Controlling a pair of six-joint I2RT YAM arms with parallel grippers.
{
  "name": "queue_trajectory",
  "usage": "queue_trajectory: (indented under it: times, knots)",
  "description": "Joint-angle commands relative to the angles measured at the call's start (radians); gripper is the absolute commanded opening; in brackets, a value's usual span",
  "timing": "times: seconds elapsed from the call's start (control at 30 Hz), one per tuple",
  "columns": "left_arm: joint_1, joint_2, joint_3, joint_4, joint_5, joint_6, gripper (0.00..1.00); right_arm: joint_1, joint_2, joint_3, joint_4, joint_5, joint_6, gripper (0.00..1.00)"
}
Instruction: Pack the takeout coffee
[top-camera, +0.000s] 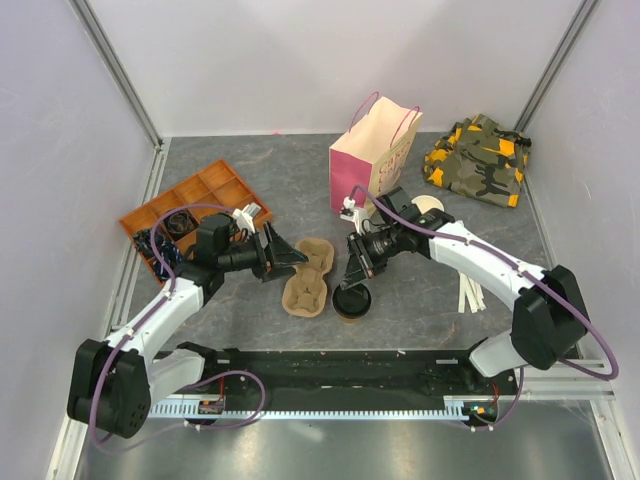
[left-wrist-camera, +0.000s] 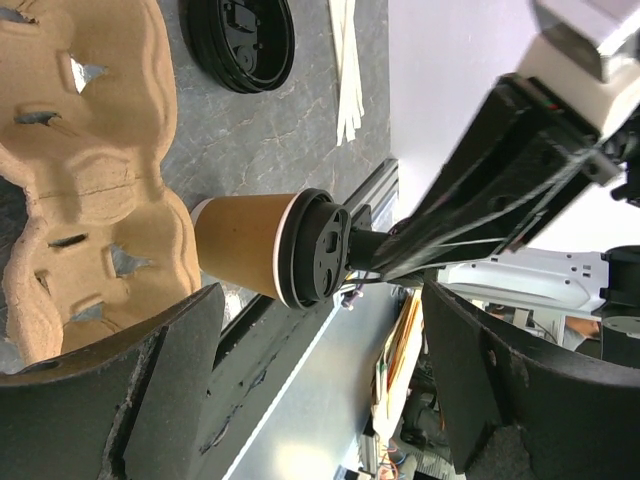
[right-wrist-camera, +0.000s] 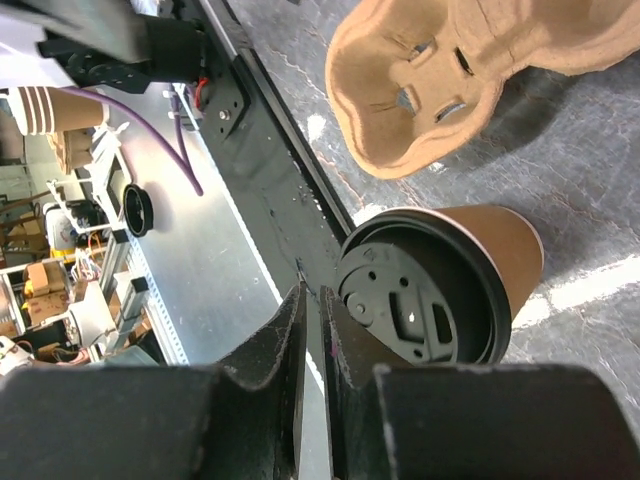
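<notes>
The takeout coffee (top-camera: 352, 302), a tan paper cup with a black lid, stands upright on the table just right of the pulp cup carrier (top-camera: 306, 276). My right gripper (top-camera: 353, 272) hangs over it, its fingers nearly together with nothing between them. In the right wrist view the gripper (right-wrist-camera: 312, 296) sits at the edge of the lid (right-wrist-camera: 420, 305). The left wrist view shows a dark fingertip touching the lid (left-wrist-camera: 318, 248) of the cup (left-wrist-camera: 240, 245). My left gripper (top-camera: 290, 255) is open and empty beside the carrier's left side, its fingers (left-wrist-camera: 120, 390) wide apart.
A pink and white paper bag (top-camera: 375, 155) stands open behind the right arm. An orange compartment tray (top-camera: 190, 205) lies at the left, a camouflage cloth (top-camera: 478, 158) at the back right. White strips (top-camera: 470, 295) and a loose black lid (left-wrist-camera: 238, 40) lie right of the cup.
</notes>
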Motion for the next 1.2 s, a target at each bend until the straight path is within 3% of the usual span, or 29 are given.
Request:
queue_trajectory:
  times: [0.0,0.3,0.4,0.53,0.6,0.77,1.0,1.17]
  knots:
    - [0.004,-0.014,-0.005,0.043,0.010,0.006,0.87,0.015,0.033,-0.019,0.075,0.016,0.028,0.17]
    - [0.002,-0.018,-0.036,0.075,0.021,-0.005,0.86,0.047,0.097,-0.077,0.138,0.034,0.053,0.17]
    - [0.001,-0.027,-0.065,0.101,0.047,-0.020,0.79,0.047,0.106,-0.085,0.140,0.043,0.047,0.17]
    - [-0.030,-0.040,-0.088,0.159,0.111,-0.017,0.59,0.047,0.122,-0.086,0.154,0.036,0.056,0.17]
    - [-0.077,-0.045,-0.077,0.175,0.119,-0.010,0.54,0.047,0.126,-0.088,0.158,0.026,0.057,0.17]
    - [-0.205,-0.045,-0.034,0.219,0.106,-0.006,0.52,0.047,0.096,-0.080,0.169,-0.033,0.061,0.18]
    - [-0.239,-0.019,-0.029,0.248,0.096,-0.029,0.47,0.044,0.004,-0.048,0.172,-0.110,0.100,0.20]
    - [-0.321,0.004,-0.008,0.262,0.054,-0.034,0.39,-0.005,-0.061,-0.098,0.119,-0.133,0.099,0.20]
